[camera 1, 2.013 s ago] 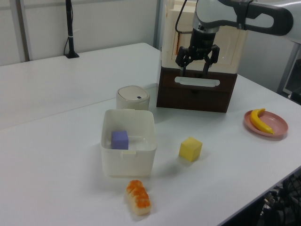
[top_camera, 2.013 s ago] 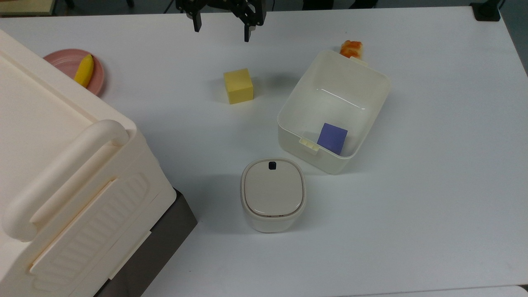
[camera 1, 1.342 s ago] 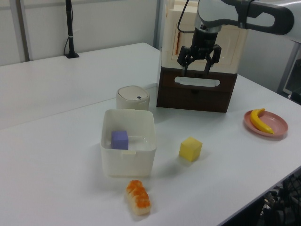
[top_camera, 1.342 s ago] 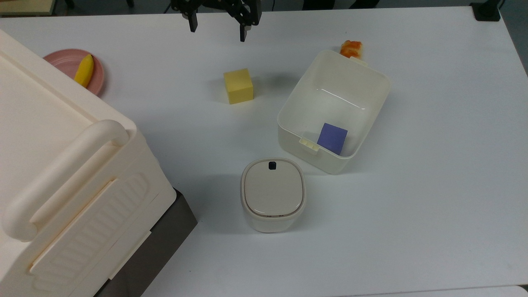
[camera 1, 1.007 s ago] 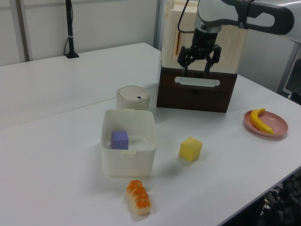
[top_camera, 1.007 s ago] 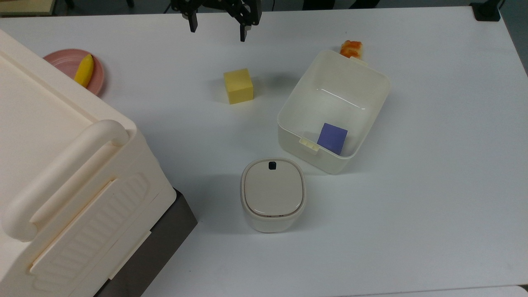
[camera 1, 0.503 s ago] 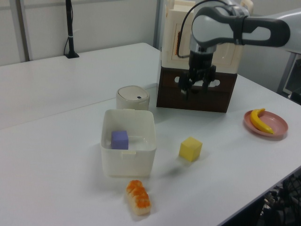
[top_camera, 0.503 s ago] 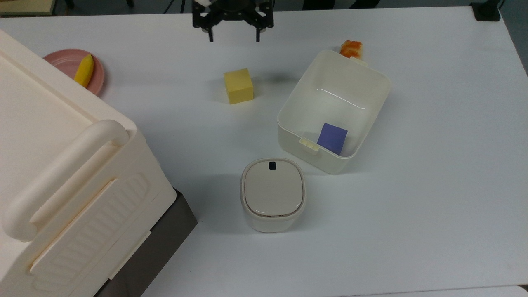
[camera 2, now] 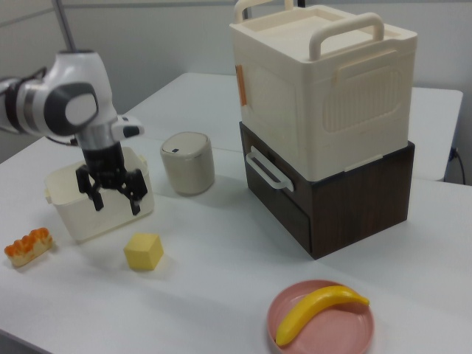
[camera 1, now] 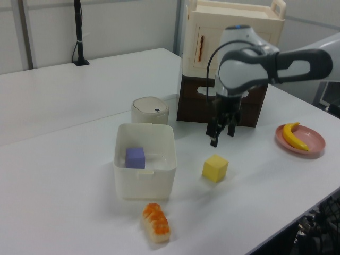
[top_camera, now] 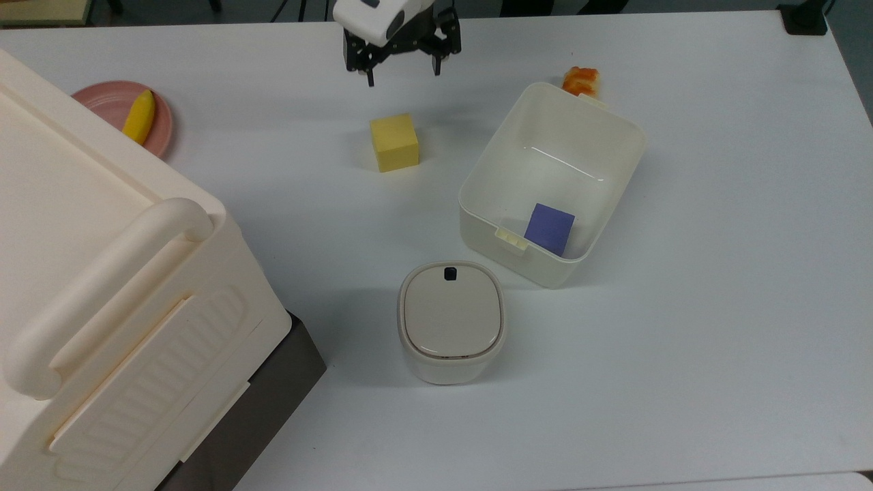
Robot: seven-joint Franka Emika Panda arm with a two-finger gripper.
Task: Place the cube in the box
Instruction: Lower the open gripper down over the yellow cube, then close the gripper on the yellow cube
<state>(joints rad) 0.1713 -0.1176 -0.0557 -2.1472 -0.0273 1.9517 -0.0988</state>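
Note:
The yellow cube [top_camera: 394, 141] [camera 1: 215, 168] [camera 2: 144, 251] rests on the white table, apart from the cream-white box [top_camera: 518, 262] [camera 1: 143, 186] [camera 2: 74, 221]. A purple-blue block [top_camera: 550, 229] [camera 1: 135, 157] lies inside the box. My gripper [top_camera: 403, 75] [camera 1: 221, 137] [camera 2: 116, 206] hangs open and holds nothing. It points downward, well above the cube's height. In the top view it is just beyond the cube, toward the top edge. In the right view it hangs in front of the box, up and left of the cube.
A lidded round bin [top_camera: 451, 320] [camera 2: 187, 162] stands near the box. A large cream crate [top_camera: 102, 273] [camera 2: 324, 81] sits on a brown drawer unit [camera 2: 332, 199]. There is a pink plate [top_camera: 102, 102] with a banana [top_camera: 139, 116], and an orange-topped food piece [top_camera: 581, 80] [camera 1: 155, 223] in front of the box.
The arm has come down and swung toward the cube, its wrist turning on the way. The gripper stays open. The cube and the box have not moved.

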